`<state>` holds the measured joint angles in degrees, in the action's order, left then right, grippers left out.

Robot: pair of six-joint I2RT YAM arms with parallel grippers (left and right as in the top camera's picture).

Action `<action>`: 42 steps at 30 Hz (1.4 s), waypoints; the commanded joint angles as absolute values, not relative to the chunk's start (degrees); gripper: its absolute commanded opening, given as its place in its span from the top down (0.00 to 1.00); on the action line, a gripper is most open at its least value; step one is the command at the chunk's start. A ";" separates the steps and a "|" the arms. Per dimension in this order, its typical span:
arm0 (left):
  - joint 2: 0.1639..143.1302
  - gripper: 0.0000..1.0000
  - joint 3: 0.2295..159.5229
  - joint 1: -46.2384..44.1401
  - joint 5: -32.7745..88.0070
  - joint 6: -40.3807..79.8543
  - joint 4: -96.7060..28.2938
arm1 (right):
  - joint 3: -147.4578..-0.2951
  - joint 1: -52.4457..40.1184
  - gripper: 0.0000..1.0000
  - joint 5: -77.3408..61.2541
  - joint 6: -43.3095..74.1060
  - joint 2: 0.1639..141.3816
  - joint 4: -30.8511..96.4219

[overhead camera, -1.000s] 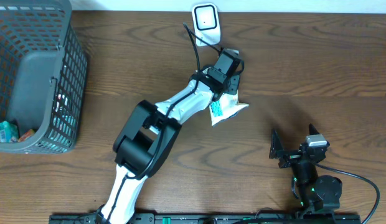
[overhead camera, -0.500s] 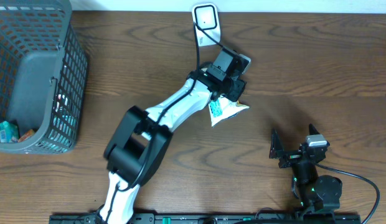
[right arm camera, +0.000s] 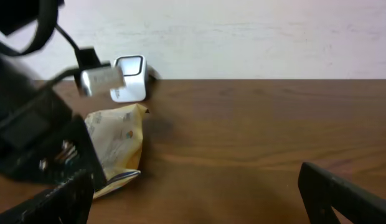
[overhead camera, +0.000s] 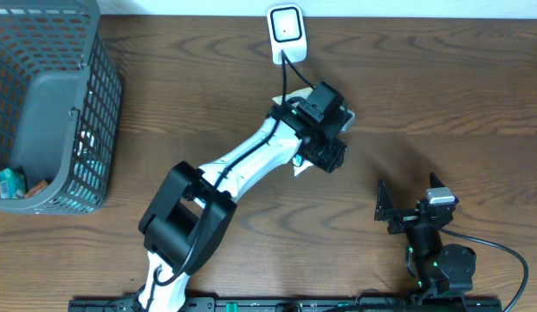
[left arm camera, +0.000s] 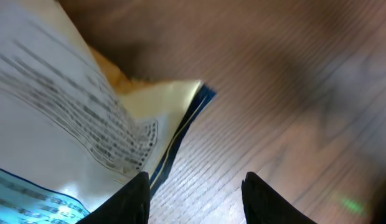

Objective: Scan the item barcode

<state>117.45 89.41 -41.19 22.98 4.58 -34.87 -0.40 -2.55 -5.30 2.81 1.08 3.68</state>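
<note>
The item, a white and yellow snack packet point(left arm camera: 62, 106) with printed text, lies on the table just in front of the white barcode scanner point(overhead camera: 286, 30). From overhead only a sliver of the packet point(overhead camera: 298, 165) shows under my left wrist. My left gripper point(overhead camera: 329, 156) hangs over it, partly open. In the left wrist view bare wood fills the gap of the left gripper point(left arm camera: 196, 199), and the packet sits outside the left finger point(left arm camera: 127, 202). The right wrist view shows the packet point(right arm camera: 115, 143) below the scanner point(right arm camera: 129, 78). My right gripper point(overhead camera: 407, 212) stands wide open and holds nothing.
A grey mesh basket point(overhead camera: 100, 113) with a few small items in it stands at the far left. The left arm's black cable point(overhead camera: 281, 74) loops near the scanner. The right arm's base point(overhead camera: 442, 264) sits at the near right edge.
My left gripper has swung right and toward the near side, now covering the packet from above. The packet itself has stayed about where it was. The right arm has not moved.
</note>
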 commanded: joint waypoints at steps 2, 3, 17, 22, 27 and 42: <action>118.96 0.53 88.60 -40.14 19.09 -3.27 -39.48 | -0.32 -3.05 0.01 -5.06 3.57 0.93 3.90; 119.00 0.53 88.60 -39.88 18.00 -5.43 -41.04 | -0.32 -3.05 0.01 -5.06 3.57 0.93 3.90; 116.36 0.45 91.13 -34.68 15.00 6.02 -36.93 | -0.32 -3.05 0.01 -5.06 3.60 0.93 3.90; 116.46 0.22 91.09 -34.92 14.98 27.49 -29.65 | -0.32 -3.05 0.01 -5.06 3.57 0.93 3.90; 116.49 0.22 90.21 -35.59 11.97 29.71 -28.16 | -0.32 -3.05 0.01 -5.06 3.57 0.93 3.90; 120.25 0.23 88.29 -37.45 -2.44 14.52 -34.22 | -0.32 -3.05 0.01 -5.06 3.57 0.93 3.92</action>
